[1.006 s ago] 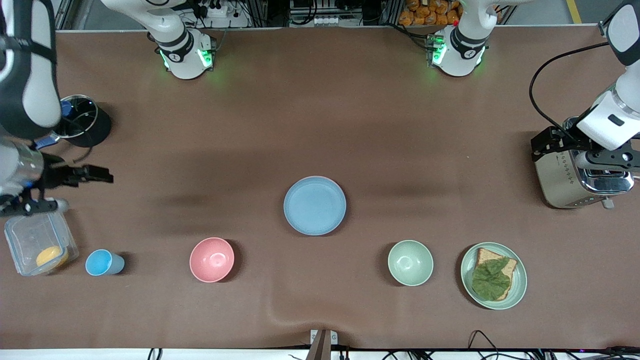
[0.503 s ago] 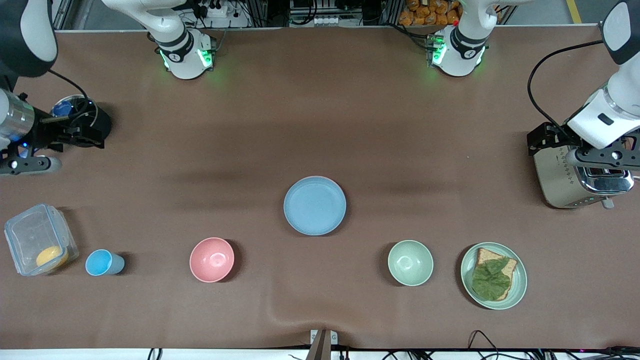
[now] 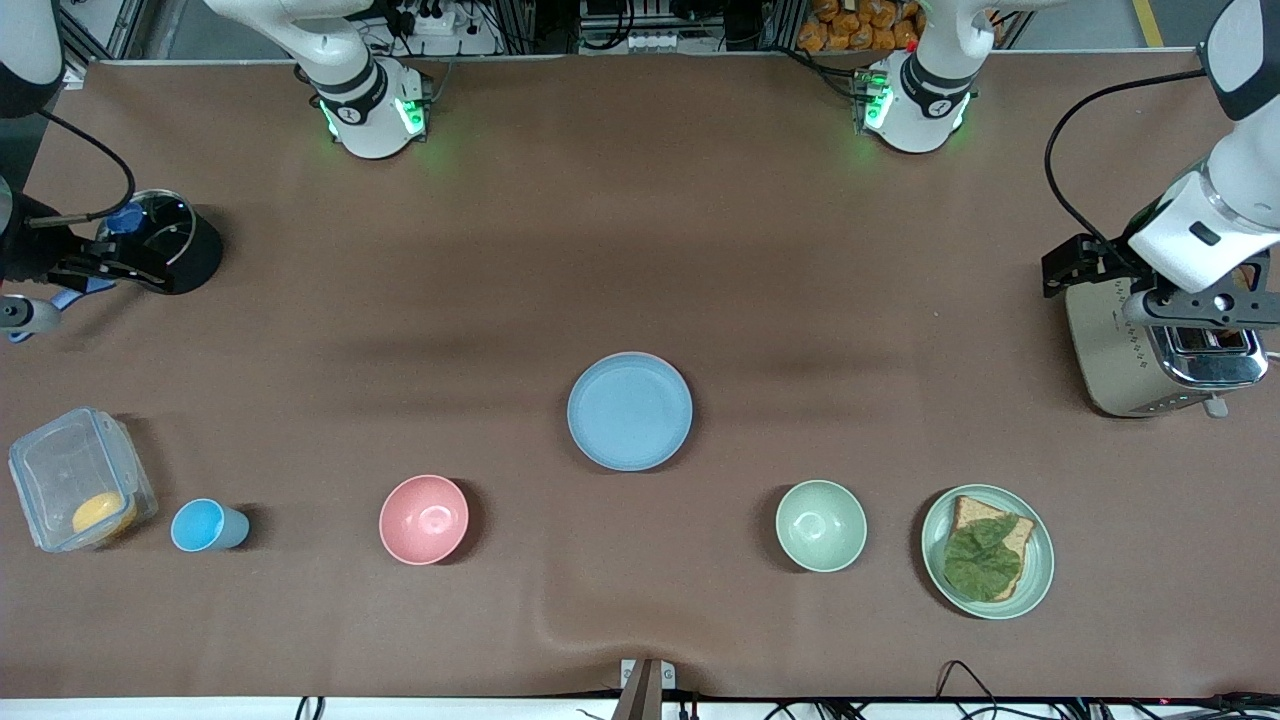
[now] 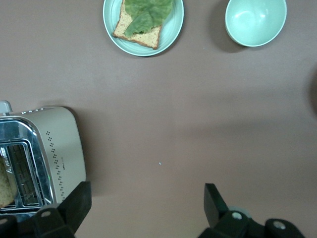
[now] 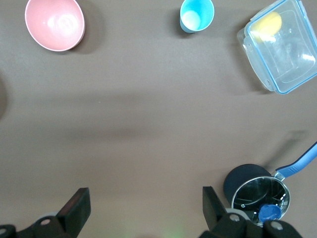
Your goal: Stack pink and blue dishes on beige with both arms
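The light blue plate [image 3: 629, 411] lies flat in the middle of the table. The pink plate and the beige plate do not show. My left gripper [image 3: 1068, 268] [image 4: 146, 208] hangs open and empty over the table, beside the toaster [image 3: 1110, 350] [image 4: 49, 153]. My right gripper [image 3: 130, 268] [image 5: 146, 208] is open and empty at the right arm's end, next to the dark pot [image 3: 195, 255] [image 5: 257, 196]. Both grippers are well away from the blue plate.
Along the front stand a clear container [image 3: 75, 480] [image 5: 282, 47] holding something yellow, a blue cup [image 3: 205, 525] [image 5: 196, 15], a pink bowl [image 3: 424, 519] [image 5: 54, 25], a green bowl [image 3: 821, 525] [image 4: 255, 20] and a green plate [image 3: 1040, 570] [image 4: 108, 20] with bread and a leaf.
My right gripper has drawn back from over the clear container to beside the dark pot. My left gripper has shifted slightly along the toaster toward the arms' bases. The plates have not moved.
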{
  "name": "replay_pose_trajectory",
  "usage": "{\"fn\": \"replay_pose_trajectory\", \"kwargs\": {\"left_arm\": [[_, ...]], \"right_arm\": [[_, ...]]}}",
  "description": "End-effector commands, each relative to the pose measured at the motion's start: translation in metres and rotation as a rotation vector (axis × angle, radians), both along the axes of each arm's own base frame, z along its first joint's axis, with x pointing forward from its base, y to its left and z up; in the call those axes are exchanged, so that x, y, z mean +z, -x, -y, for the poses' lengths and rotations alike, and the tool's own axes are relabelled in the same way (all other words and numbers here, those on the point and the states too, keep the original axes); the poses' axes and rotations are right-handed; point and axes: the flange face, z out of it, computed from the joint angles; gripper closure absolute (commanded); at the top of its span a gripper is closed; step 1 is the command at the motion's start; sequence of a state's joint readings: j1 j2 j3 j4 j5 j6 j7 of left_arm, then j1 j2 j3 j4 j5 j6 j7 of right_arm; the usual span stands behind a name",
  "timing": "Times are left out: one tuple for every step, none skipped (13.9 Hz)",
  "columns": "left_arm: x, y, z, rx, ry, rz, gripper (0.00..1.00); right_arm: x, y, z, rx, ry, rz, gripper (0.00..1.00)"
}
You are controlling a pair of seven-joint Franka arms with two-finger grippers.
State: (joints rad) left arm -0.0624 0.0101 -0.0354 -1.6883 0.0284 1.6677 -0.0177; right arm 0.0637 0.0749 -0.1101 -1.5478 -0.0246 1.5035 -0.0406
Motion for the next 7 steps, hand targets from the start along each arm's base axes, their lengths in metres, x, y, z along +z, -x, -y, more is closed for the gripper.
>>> {"fn": "replay_pose_trajectory", "kwargs": {"left_arm": [[0.021,0.004,-0.001,0.005,0.007,0.019,0.0],[0.021,0.001,0.001,-0.012,0.004,0.019,0.0],[0.02,0.0,0.004,-0.031,0.003,0.019,0.0],[0.019,-0.001,0.006,-0.028,0.003,0.018,0.0],[0.02,-0.001,0.004,-0.014,0.006,0.019,0.0],[0.02,-0.002,-0.004,-0.003,0.009,0.019,0.0],[0.02,-0.002,-0.007,0.001,0.017,0.018,0.0]], "right_arm": [[0.005,0.003,0.0,-0.027,-0.013,-0.001,0.0],[0.005,0.003,-0.002,-0.026,-0.014,-0.001,0.0],[0.004,0.001,-0.003,-0.024,-0.015,-0.001,0.0],[0.003,0.0,-0.002,-0.026,-0.015,-0.002,0.0],[0.004,0.0,-0.002,-0.026,-0.014,0.001,0.0],[0.004,0.0,-0.005,-0.021,-0.015,0.002,0.0],[0.005,0.0,-0.005,-0.021,-0.014,0.004,0.0]]}}
